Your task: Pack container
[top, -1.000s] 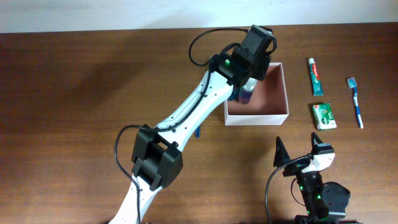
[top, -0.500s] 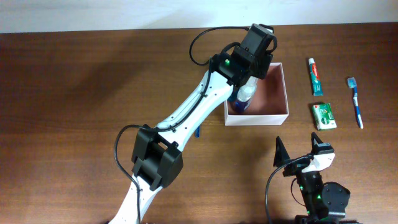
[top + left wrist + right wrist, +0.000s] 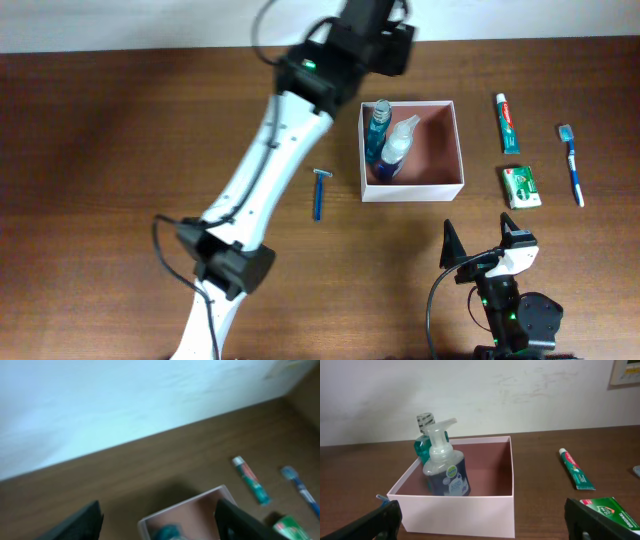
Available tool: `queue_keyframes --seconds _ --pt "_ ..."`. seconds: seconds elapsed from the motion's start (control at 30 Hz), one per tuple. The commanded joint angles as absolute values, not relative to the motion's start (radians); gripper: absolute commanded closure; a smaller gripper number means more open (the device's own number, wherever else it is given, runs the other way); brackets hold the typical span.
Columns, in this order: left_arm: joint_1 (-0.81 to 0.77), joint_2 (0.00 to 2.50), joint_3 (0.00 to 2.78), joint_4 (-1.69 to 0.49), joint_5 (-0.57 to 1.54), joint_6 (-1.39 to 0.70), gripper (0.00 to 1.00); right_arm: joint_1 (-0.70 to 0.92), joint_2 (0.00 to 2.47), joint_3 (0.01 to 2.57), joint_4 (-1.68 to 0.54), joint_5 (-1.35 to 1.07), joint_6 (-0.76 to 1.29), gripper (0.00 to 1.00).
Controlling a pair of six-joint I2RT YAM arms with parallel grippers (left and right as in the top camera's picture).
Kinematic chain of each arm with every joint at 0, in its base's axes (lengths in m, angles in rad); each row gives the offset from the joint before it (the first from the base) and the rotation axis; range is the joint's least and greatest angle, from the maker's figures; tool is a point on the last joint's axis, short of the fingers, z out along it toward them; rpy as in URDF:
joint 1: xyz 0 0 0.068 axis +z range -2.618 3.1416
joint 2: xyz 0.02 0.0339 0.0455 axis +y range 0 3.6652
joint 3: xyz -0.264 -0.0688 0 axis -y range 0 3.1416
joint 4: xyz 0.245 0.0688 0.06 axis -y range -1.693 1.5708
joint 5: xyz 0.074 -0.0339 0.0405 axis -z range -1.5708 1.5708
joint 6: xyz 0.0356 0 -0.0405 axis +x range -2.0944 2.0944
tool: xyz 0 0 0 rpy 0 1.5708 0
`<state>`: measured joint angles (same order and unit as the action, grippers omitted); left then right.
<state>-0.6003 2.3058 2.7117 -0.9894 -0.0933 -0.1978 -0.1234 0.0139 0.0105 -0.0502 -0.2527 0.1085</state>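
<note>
Your table (image 3: 110,140) — dark brown wood, grain running left to right, lighter sheen toward left. Behind it you have white wall (image 3: 380,395), faintly scuffed, meeting table's far edge — pale framed plate (image 3: 626,372) upper right. Light soft, even.

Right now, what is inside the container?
Two bottles stand in the container, left side: a pump bottle and, behind it, a teal bottle. The pump bottle covers much of the teal one.
</note>
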Motion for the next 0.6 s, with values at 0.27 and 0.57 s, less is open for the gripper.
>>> queue_keyframes --seconds 0.27,0.57 --pt "-0.319 2.265 2.733 -1.380 -0.187 -0.185 0.01 -0.118 0.004 0.006 -0.056 -0.255 0.112 0.01" --pt "-0.164 2.295 2.730 -1.430 -0.199 -0.186 0.00 -0.118 0.004 0.006 -0.056 -0.255 0.112 0.02"
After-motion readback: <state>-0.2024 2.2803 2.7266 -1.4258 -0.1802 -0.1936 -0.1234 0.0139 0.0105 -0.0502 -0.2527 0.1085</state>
